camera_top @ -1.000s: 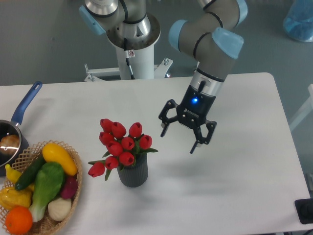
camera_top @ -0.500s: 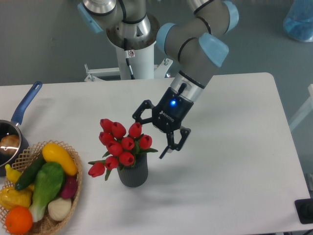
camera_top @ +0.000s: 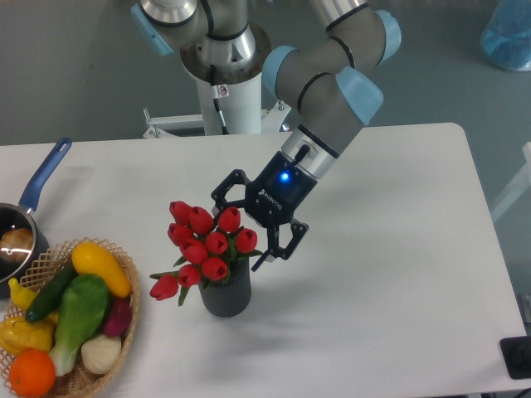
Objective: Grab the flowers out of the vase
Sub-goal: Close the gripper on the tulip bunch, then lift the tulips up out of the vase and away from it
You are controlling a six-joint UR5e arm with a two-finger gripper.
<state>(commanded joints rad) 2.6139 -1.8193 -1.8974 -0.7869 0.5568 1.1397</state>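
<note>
Approach stage: your gripper point(camera_top: 246, 231) had its jaws spread wide and empty beside the flowers point(camera_top: 205, 241), which stood ungrasped in the vase point(camera_top: 226, 295) on the desk point(camera_top: 390, 274). Closing and lifting remained.

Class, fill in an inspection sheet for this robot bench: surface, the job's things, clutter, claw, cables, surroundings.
Surface: white table, no spills seen.
Job's things: red flowers stand in the dark ribbed vase; one bud droops left.
Clutter: wicker basket of fake vegetables at front left; blue-handled saucepan at the left edge.
Claw: claw open, at the right side of the buds, not closed on them.
Cables: one thin cable on the robot's white post.
Surroundings: grey floor; blue bag top right.
</note>
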